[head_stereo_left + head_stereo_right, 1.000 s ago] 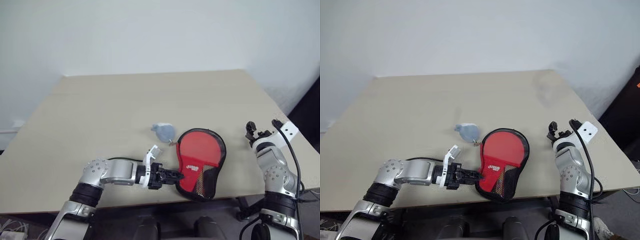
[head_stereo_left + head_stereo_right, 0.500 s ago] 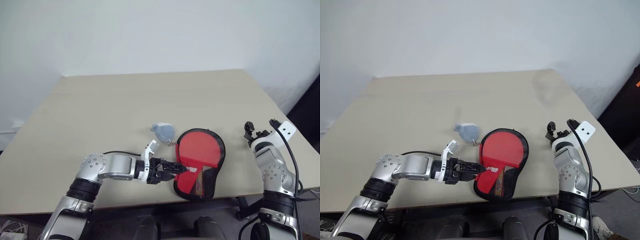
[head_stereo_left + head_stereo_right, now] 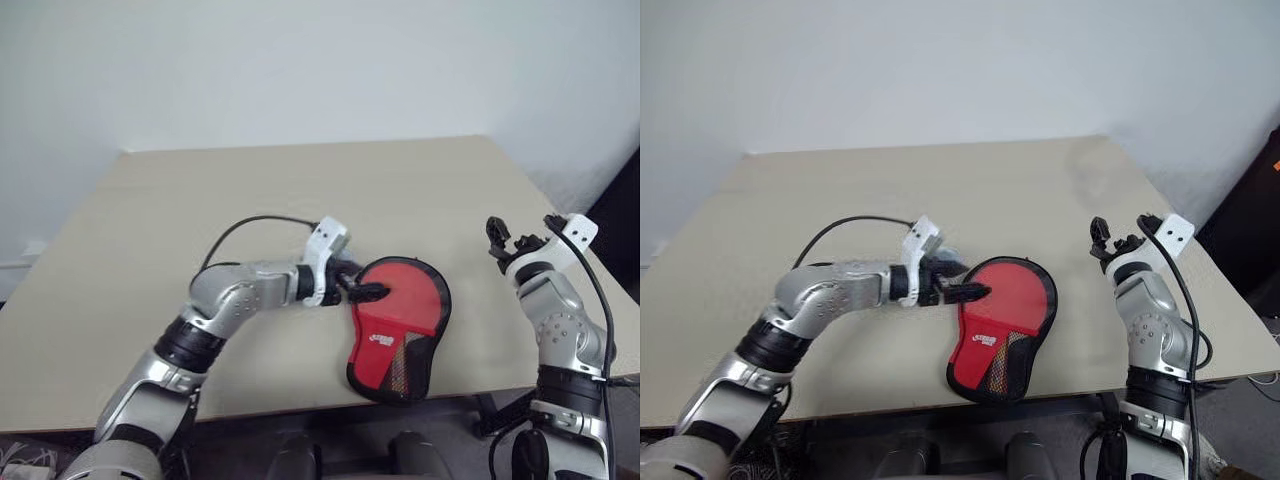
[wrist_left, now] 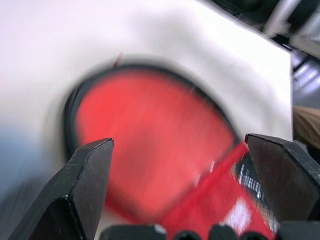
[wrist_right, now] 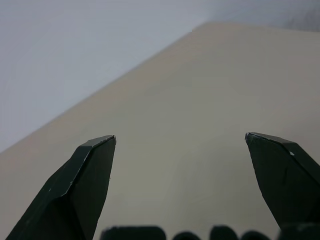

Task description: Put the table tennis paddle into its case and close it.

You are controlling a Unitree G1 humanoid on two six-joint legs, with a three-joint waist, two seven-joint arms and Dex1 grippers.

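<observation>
Case (image 3: pixel 398 325) near the table's (image 3: pixel 150 210) front edge, left gripper (image 3: pixel 362 290) spread empty over it, perhaps hiding a grey-blue lump, right gripper (image 3: pixel 520 240) spread empty by the right edge

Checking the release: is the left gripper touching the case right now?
Cannot tell. Left wrist view shows the left gripper open over the case; head views overlap them without showing a gap.

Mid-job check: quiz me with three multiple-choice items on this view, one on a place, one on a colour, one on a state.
1. Where does the red-and-black paddle-shaped fabric case lie?
A. near table edge
B. far corner
C. on the floor

2. The case's main panel is:
A. blue
B. red
C. green

3. The left gripper is:
A. open
B. shut on the case
C. shut, empty

Answers: 1 A, it reaches the beige wooden table's near edge. 2 B, red fabric inside a black border. 3 A, its fingers stand wide apart over the case.
</observation>
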